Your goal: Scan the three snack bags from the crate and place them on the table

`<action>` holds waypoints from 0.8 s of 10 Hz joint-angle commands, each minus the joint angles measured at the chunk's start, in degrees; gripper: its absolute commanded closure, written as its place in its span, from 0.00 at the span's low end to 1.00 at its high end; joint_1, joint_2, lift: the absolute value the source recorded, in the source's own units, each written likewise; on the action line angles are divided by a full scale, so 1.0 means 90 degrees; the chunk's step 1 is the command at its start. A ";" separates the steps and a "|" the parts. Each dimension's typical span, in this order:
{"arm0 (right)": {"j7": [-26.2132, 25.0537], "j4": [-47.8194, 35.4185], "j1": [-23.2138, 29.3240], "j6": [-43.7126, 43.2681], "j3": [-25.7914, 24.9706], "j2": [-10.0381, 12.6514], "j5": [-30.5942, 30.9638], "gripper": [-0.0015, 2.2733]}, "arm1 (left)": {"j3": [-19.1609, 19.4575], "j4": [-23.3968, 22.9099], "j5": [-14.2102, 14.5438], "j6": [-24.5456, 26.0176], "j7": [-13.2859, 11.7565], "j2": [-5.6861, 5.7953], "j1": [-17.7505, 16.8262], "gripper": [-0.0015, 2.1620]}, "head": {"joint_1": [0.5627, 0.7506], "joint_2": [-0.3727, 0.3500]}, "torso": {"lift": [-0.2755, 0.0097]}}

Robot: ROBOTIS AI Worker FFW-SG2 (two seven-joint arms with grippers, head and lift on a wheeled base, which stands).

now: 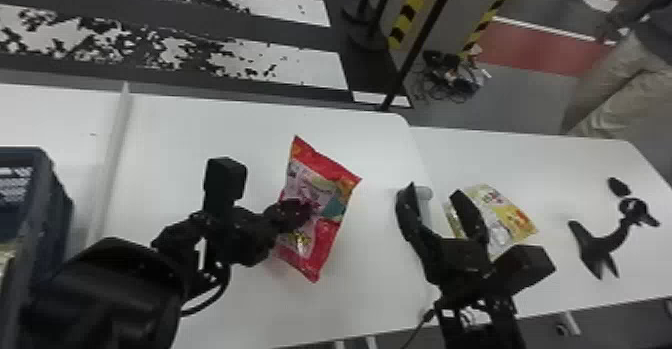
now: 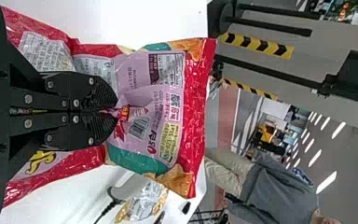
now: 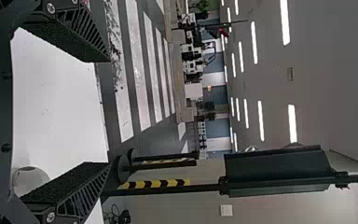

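Pinched in my left gripper (image 1: 296,214), the red snack bag (image 1: 327,233) hangs above the white table. In the left wrist view, the left gripper (image 2: 116,112) is shut on the pink back panel of the red bag (image 2: 193,116), close beside its barcode. My right gripper (image 1: 434,192) stands open to the right of that bag; in the right wrist view, the right gripper (image 3: 107,113) has its fingers wide apart. A whitish scanner (image 1: 424,192) is partly hidden behind it. A yellow snack bag (image 1: 520,218) lies on the right-hand table. The dark blue crate (image 1: 60,205) is at far left.
The white table (image 1: 200,123) has a raised strip (image 1: 116,138) between the crate and the red bag. On the right-hand table (image 1: 575,173), a black stand (image 1: 607,243) stands to the right of the yellow bag. A cable (image 1: 417,328) runs near the right arm.
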 commanded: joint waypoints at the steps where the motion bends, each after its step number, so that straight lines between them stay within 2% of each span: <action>1: -0.0002 0.0031 -0.0036 -0.0006 0.0000 0.0000 -0.0018 0.04 | -0.0117 0.0266 0.0080 0.0008 -0.0092 -0.0017 -0.0149 0.88 | 0.70 0.03 | 0.75; 2: -0.0002 0.0051 -0.0046 -0.0006 0.0010 0.0000 -0.0047 0.04 | -0.0186 0.0462 0.0197 0.0008 -0.0131 -0.0017 -0.0306 0.88 | 0.70 0.03 | 0.75; 3: -0.0002 0.0051 -0.0056 -0.0006 0.0010 0.0000 -0.0057 0.04 | -0.0215 0.0696 0.0295 -0.0012 -0.0131 -0.0017 -0.0452 0.81 | 0.70 0.03 | 0.75; 5: -0.0002 0.0041 -0.0066 0.0013 0.0010 0.0000 -0.0077 0.04 | -0.0234 0.1018 0.0373 -0.0187 -0.0297 -0.0017 -0.0638 0.58 | 0.70 0.03 | 0.75; 6: -0.0002 0.0061 -0.0075 -0.0006 0.0010 0.0000 -0.0116 0.04 | -0.0225 0.1155 0.0490 -0.0207 -0.0463 -0.0017 -0.0745 0.20 | 0.70 0.03 | 0.75; 7: -0.0002 0.0070 -0.0085 -0.0006 0.0010 0.0000 -0.0135 0.04 | -0.0225 0.1243 0.0510 -0.0187 -0.0551 -0.0017 -0.0814 0.00 | 0.70 0.03 | 0.75; 8: -0.0002 0.0080 -0.0095 0.0013 0.0010 0.0000 -0.0145 0.04 | -0.0225 0.1292 0.0529 -0.0187 -0.0726 -0.0017 -0.0892 0.00 | 0.70 0.03 | 0.75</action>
